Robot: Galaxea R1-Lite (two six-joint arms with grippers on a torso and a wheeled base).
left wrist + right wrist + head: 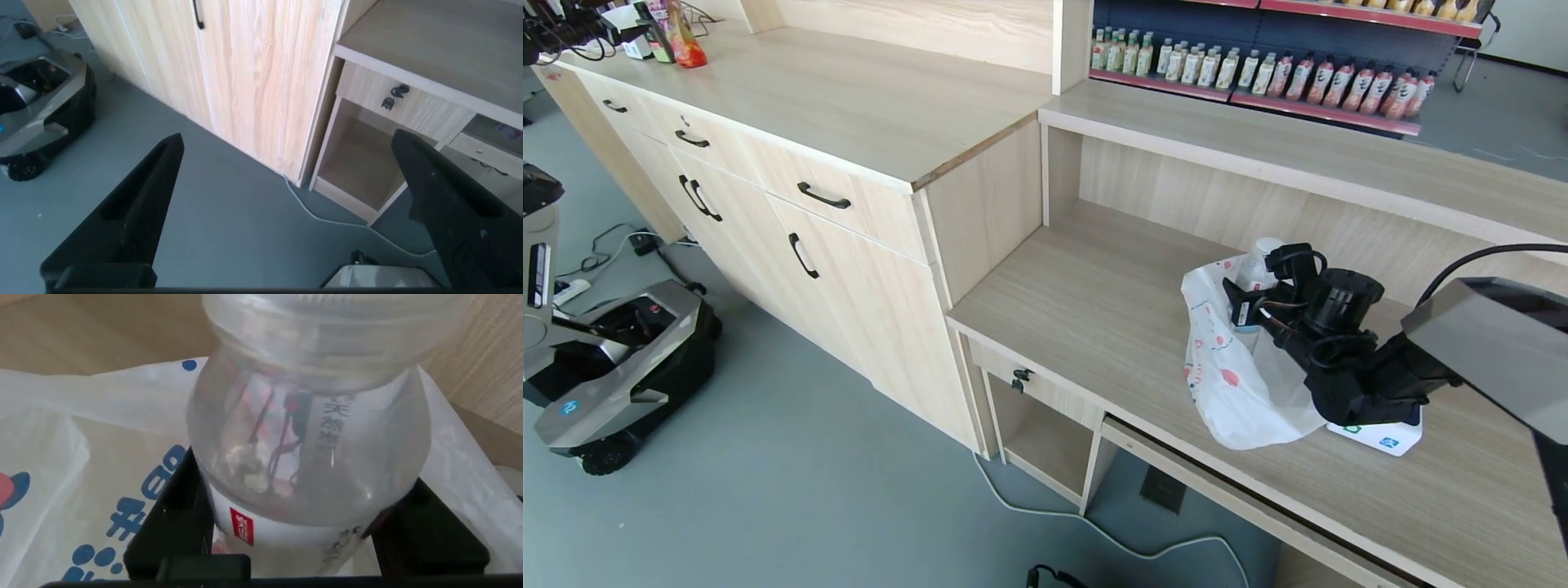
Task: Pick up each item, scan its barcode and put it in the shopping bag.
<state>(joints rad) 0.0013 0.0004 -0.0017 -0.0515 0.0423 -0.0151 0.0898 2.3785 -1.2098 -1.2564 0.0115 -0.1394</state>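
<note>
**A:** Where was the left gripper?

**B:** Its fingers were spread wide with nothing between them, over grey floor beside the cabinet.

**A:** And the right?

**B:** At lower right in the head view, just past a white box on the counter. The right gripper had its fingers opening around the clear bottle, roughly upright at the far edge of the shopping bag. I couldn't tell whether it was already inside.

**A:** The risk?

**B:** The bag lay slumped with a soft mouth. A release there could have landed the bottle on a fold and tipped it onto the counter. At the far upper right, shelf bottles stood in rows.
</note>
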